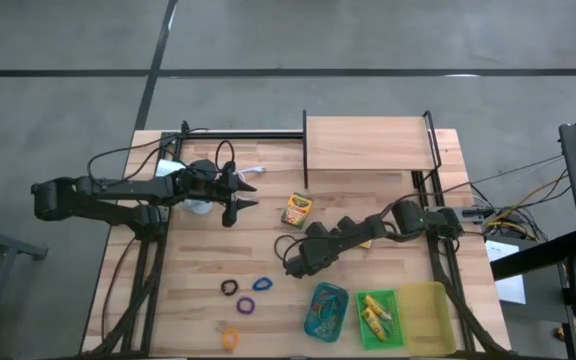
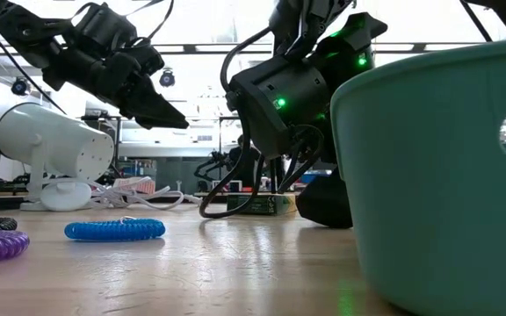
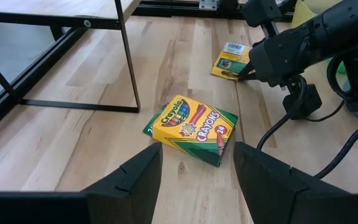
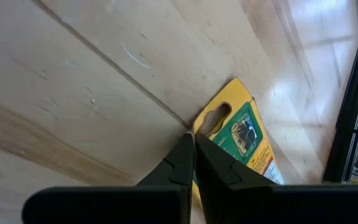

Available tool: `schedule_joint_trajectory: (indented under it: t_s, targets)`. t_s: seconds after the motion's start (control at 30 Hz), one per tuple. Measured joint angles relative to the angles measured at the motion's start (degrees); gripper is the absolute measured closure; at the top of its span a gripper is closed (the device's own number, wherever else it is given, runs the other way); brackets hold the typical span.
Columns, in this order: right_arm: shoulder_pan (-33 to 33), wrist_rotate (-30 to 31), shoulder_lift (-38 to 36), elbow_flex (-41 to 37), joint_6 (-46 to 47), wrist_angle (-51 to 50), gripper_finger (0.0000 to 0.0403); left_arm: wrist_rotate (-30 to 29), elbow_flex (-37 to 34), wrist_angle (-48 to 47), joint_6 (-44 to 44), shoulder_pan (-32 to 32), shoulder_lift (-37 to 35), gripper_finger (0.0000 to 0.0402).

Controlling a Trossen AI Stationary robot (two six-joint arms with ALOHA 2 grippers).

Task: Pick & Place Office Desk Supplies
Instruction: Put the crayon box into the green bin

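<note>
Right tool [image 4: 194, 146] is low on the table [image 1: 198, 300] near centre, fingers pressed together at the edge of a flat yellow-and-green card pack [image 4: 244, 143] (the one with the hang slot); whether the tips actually pinch its edge or just touch it can't be told. In the left wrist view that same pack [image 3: 232, 60] lies flat on the wood right by the right arm's dark head.

Left tool [image 1: 236, 197] hangs above the table at approx 9 o'clock from centre, fingers spread, nothing between them. Just ahead of it, twd 3 o'clock, lies a crayon box [image 1: 297, 209], flat, label up (reads "Crayola Crayons" in the wrist view), close to the leg of the wooden shelf [image 1: 368, 140].

Loops lie apart at 6–7 o'clock: black loop [image 1: 230, 287], blue loop [image 1: 262, 283], purple loop [image 1: 245, 305], orange loop [image 1: 230, 338] nearest the front edge.

Trays at 5 o'clock, side by side: teal tray [image 1: 325, 311] w/ small mixed bits, green tray [image 1: 380, 318] w/ yellow pieces [image 1: 373, 310], yellow tray [image 1: 426, 315].

White lamp [image 2: 55, 145] sits under the left arm, cord beside it.
</note>
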Motion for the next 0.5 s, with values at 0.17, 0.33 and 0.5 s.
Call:
schedule_joint_trajectory:
  t_s: [0.17, 0.33, 0.5]
  targets:
    - [0.81, 0.02, -0.82, 0.39, -0.02, -0.36, 0.0394, 0.0, 0.0, 0.0, 0.0, -0.01, 0.0, 0.0199]
    - [1.45, 2.46, -1.85, 2.03, -0.02, -0.82, 0.0394, 0.0, 0.0, 0.0, 0.0, -0.01, 0.0, 0.0199]
    - [2.25, 5.73, -3.7, 2.36, 0.86, -2.07, 0.0395, 0.0, 0.0, 0.0, 0.0, 0.0, 0.0, 0.0199]
